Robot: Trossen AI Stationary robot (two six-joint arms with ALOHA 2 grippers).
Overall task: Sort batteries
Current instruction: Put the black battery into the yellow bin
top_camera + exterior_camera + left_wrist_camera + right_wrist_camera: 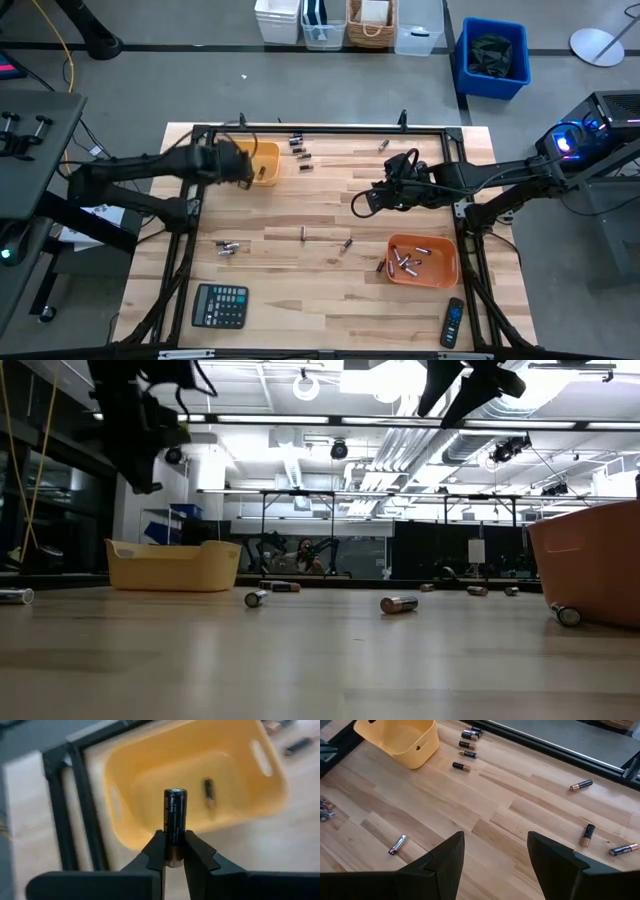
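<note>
A wooden table (300,300) fills the scene, seen from above with two dark robot arms reaching in from either side. A yellow bin (262,162) sits near the far left corner and an orange bin (425,262) near the right edge, holding several batteries. The left gripper (173,851) hovers above the yellow bin, clamped on a dark battery (175,822) standing upright between its fingers; one battery (208,793) lies inside that bin. The right gripper (495,852) hangs over mid-table, fingers spread and holding nothing. Loose batteries (300,150) lie scattered across the wood.
</note>
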